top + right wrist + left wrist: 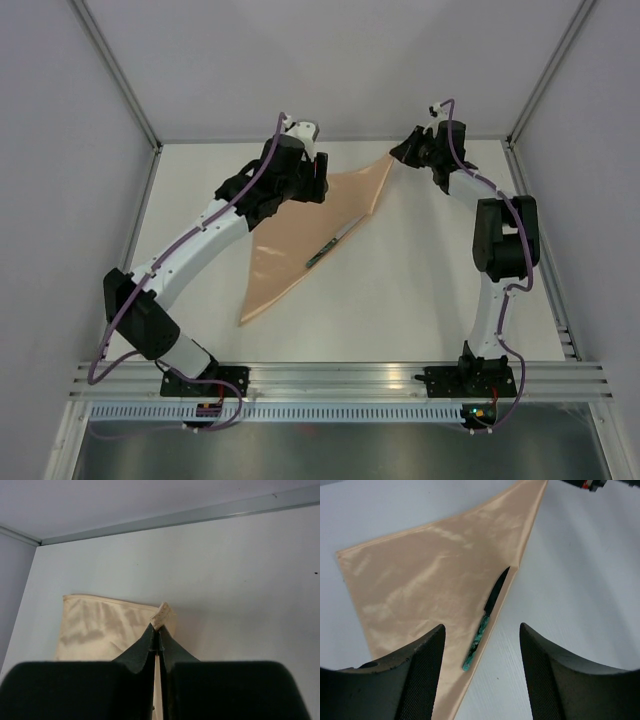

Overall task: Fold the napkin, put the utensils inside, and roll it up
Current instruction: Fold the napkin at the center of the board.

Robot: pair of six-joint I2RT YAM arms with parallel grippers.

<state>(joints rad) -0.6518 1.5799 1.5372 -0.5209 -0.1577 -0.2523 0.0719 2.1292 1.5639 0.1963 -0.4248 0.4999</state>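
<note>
The peach-orange napkin (300, 245) lies folded into a long triangle on the white table. One utensil (330, 247), with a marbled green handle and a dark blade, lies along the napkin's right edge. In the left wrist view the utensil (485, 622) points away from me on the napkin (430, 580). My left gripper (482, 625) hovers open over the napkin's back part, touching nothing. My right gripper (159, 630) is shut on the napkin's far corner (163, 614), which pokes out past its tips. In the top view that gripper (400, 152) sits at the napkin's far right tip.
White walls and aluminium posts (120, 80) enclose the table on three sides. A metal rail (340, 380) carrying both arm bases runs along the near edge. In the right wrist view the back wall's metal strip (175, 515) is well above the corner.
</note>
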